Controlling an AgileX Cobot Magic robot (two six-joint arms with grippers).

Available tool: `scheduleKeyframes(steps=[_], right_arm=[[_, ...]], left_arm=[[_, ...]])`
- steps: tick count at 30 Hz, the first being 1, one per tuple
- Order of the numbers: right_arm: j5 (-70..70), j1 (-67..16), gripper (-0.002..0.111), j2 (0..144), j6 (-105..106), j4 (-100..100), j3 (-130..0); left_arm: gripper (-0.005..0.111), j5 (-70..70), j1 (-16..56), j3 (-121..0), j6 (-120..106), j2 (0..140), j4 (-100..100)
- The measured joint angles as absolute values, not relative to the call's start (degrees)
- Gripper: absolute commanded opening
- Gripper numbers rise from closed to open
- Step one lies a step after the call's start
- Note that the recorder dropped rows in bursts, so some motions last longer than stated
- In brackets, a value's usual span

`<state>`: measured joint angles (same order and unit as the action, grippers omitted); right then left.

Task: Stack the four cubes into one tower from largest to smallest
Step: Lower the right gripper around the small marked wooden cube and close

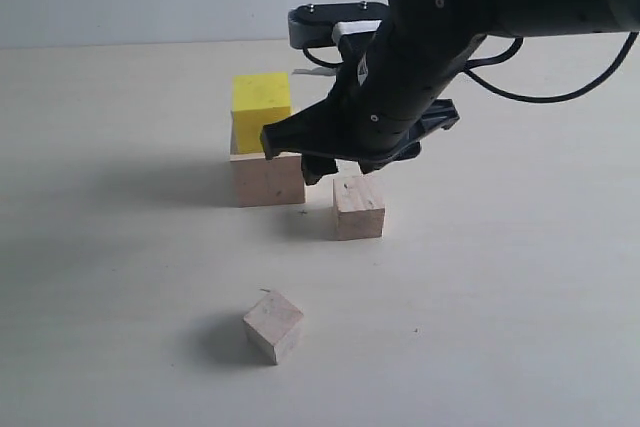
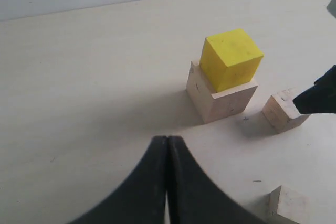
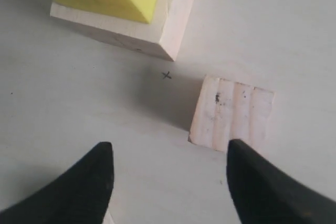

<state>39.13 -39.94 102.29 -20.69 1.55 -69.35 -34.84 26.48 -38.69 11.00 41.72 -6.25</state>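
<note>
Left tool [image 2: 168, 153]: its tips are pressing tight together and holding nothing. It is hanging high over the desk [image 1: 520, 327], well apart from the cubes.
Big pale cube [image 1: 267, 181]: it is sitting flat on the desk, making the bottom of the tower.
Yellow cube [image 1: 261, 107]: it is resting on top of the big pale cube, a little off the middle.
Smallest cube [image 1: 272, 325]: it is lying alone on the desk, well apart from the tower.
Small cube [image 1: 358, 207]: it is sitting on the desk near the big pale cube, not touching it.
Right tool [image 1: 335, 157]: its tips are spreading wide and holding nothing. It is hanging just above the small cube. In the right wrist view the cube is showing near one tip, not between the two.
Done: you are about halfway, with two of four cubes stacked.
Left to do: you are likely going for the small cube next. The smallest cube is waiting to go on last.
</note>
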Motion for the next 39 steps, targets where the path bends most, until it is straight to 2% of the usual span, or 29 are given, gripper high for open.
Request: scheduleKeyframes(steps=[8, 23, 39], right_arm=[[39.13, -39.94, 0.067, 107.00, -24.66, -0.49, -69.35], [38.71, -39.94, 0.069, 107.40, -33.99, -11.41, -69.35], [36.18, -39.81, 0.069, 110.09, -39.14, -11.77, -69.35]], left_arm=[[0.000, -34.96, 26.48, -38.69, 11.00, 39.47, -6.25], [0.000, -34.49, 26.48, -38.69, 11.00, 39.47, -6.25], [0.000, -34.49, 26.48, -38.69, 11.00, 39.47, -6.25]])
